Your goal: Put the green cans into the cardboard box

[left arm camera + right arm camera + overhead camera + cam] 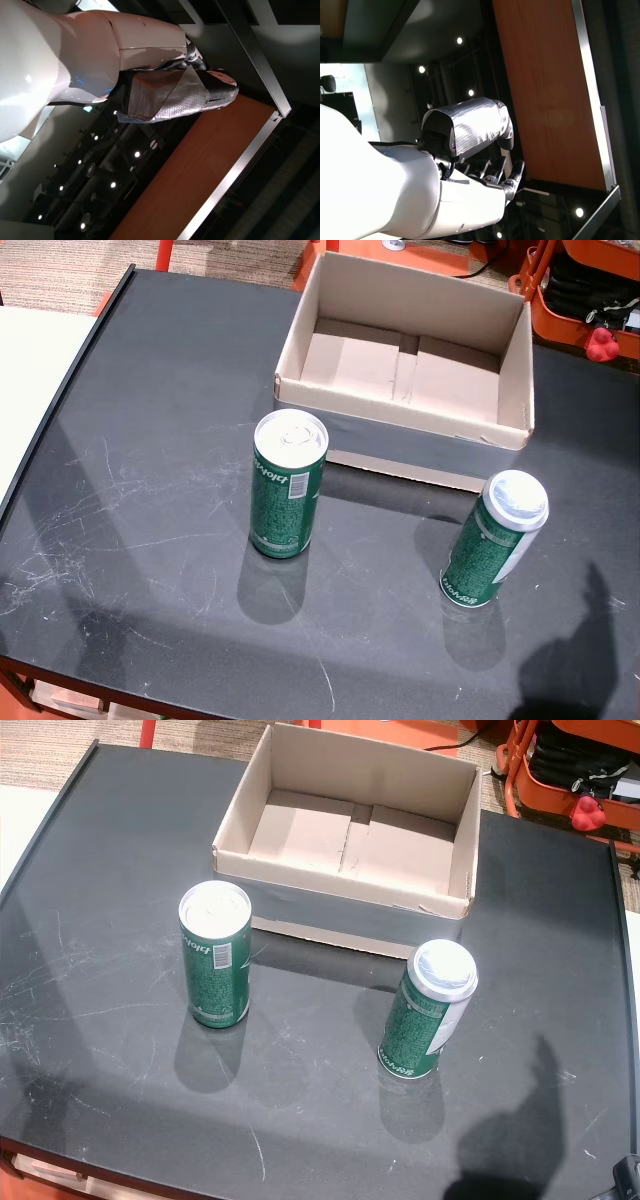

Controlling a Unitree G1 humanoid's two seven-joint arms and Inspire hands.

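Note:
Two green cans stand upright on the black table in both head views. One can is just in front of the box's left corner. The other can is to the right, near the box's front right corner. The cardboard box sits open at the back with nothing in it. Only the tip of the right hand shows in one head view, at the bottom right corner; a hand's shadow falls at the front right. The left hand and right hand, both silver-wrapped, point at the ceiling and hold nothing.
An orange frame with a red object stands behind the table's right corner. A white surface borders the table on the left. The table's front edge runs well in front of both cans.

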